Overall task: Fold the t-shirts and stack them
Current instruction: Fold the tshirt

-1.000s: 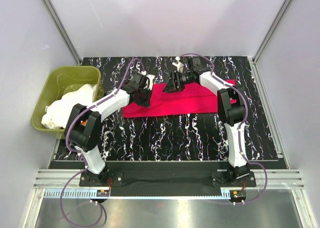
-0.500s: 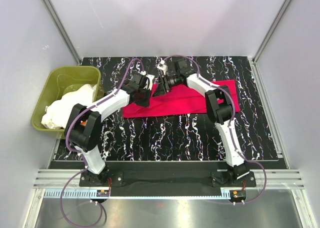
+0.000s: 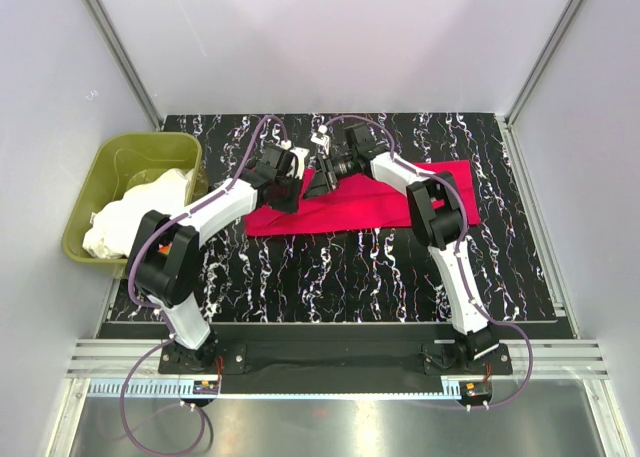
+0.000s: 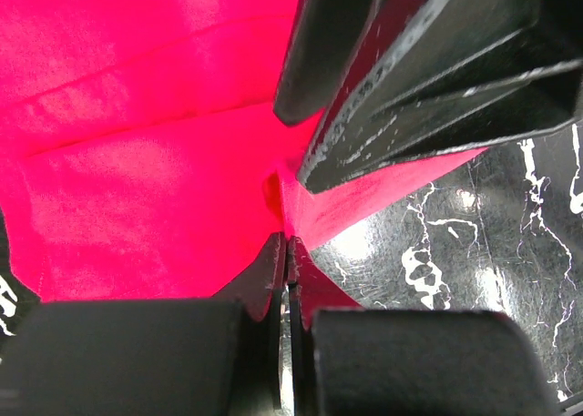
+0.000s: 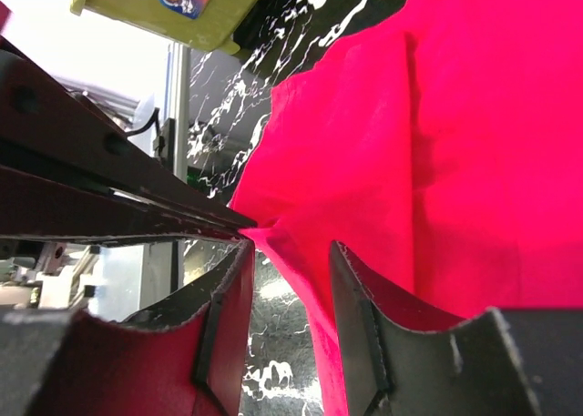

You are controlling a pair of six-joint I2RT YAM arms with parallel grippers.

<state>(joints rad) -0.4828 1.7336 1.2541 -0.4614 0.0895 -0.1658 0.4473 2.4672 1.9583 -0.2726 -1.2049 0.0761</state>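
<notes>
Fold beginning: left fingers [image 4: 260, 284] pinch the red t-shirt [image 3: 340, 212] at its near edge, toward the left end; right fingers [image 5: 355, 307], half-open astride it, must clamp next

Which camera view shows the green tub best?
The top external view: the whole green tub shows, white t-shirts inside. The right wrist view catches only its corner; the left wrist view shows none.
</notes>
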